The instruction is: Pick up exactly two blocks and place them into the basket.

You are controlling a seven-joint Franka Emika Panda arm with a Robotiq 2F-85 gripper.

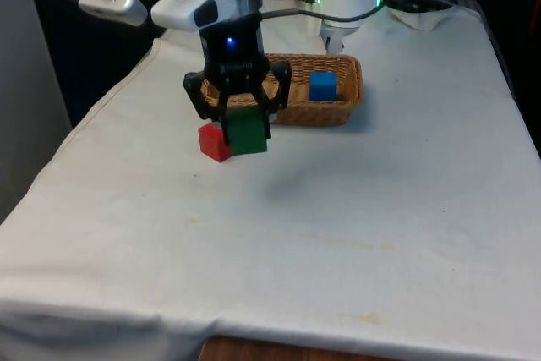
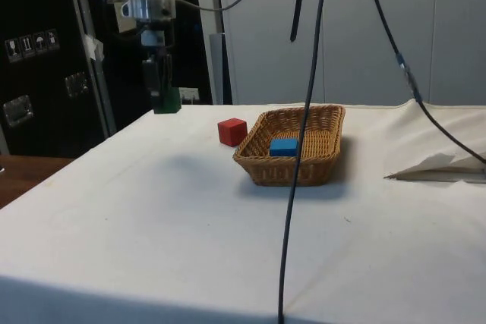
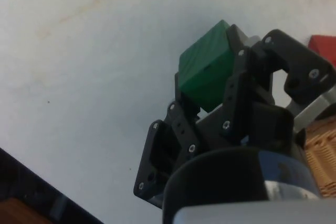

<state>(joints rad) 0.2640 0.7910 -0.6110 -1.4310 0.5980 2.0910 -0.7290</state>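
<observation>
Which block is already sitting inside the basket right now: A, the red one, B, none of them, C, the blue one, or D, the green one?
C: the blue block lies inside the basket, the hand holds the green block in the air, and the red block sits on the cloth outside.

No words, brands or numbers can be read. In the side view's upper left, a small white label [image 2: 29,43] on the dark cabinet [image 2: 45,89] carries handling pictograms, too small to make out.

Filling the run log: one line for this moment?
gripper: shut on green block, lifted | blue block: in basket | red block: on table
</observation>
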